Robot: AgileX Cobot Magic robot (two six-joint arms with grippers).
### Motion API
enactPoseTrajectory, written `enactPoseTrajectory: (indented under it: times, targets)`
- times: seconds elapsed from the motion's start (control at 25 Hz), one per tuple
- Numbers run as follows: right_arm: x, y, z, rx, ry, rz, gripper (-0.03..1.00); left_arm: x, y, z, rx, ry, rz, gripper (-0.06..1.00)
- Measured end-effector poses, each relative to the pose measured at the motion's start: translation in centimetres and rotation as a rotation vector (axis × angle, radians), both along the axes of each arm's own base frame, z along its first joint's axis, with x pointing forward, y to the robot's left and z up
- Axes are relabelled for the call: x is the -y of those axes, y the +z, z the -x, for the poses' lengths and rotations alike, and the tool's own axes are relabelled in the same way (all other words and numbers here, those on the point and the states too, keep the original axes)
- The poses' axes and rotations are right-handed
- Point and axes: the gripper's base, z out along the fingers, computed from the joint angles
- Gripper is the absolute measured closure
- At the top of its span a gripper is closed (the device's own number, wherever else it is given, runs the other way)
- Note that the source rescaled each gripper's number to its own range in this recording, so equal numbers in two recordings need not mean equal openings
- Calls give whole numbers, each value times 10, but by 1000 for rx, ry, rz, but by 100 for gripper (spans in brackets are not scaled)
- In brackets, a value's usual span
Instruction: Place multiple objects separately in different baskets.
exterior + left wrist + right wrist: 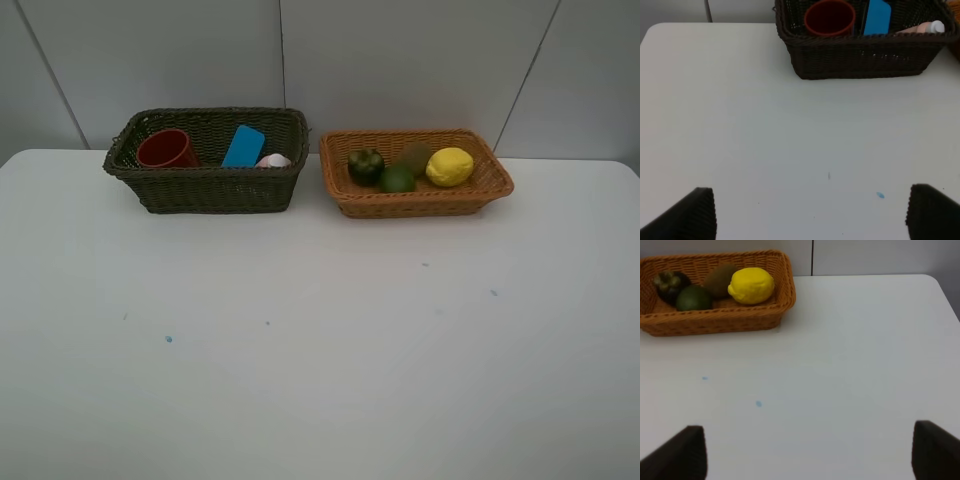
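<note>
Left gripper [810,212] and right gripper [807,452]: jaws spread wide, nothing held, both over bare white table [320,350]. Dark basket [205,185] at 11 o'clock holds red cup [165,149], blue block [243,146], pink bottle [917,28]. Orange basket [415,200], just beside it at 1 o'clock, holds mangosteen [365,165], lime [396,179], kiwi [416,156], lemon [450,166].

Neither arm shows in the exterior high view. Left pincer [812,212]: only the two dark fingertips [692,215] visible in its wrist view, spread wide apart, nothing between them, hanging above the counter [790,140]. Right pincer [810,452]: same posture, dark fingertips [935,450] set far apart, gap empty, above bare counter. Neither pincer touches anything.
</note>
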Motion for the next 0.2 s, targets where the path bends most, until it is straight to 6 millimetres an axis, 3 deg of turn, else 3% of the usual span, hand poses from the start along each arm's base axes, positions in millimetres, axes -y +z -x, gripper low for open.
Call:
enactPoseTrajectory:
  times: [0.2]
  targets:
    - [0,0,0,0,0,0,9,0,0,0,0,0,1,-3]
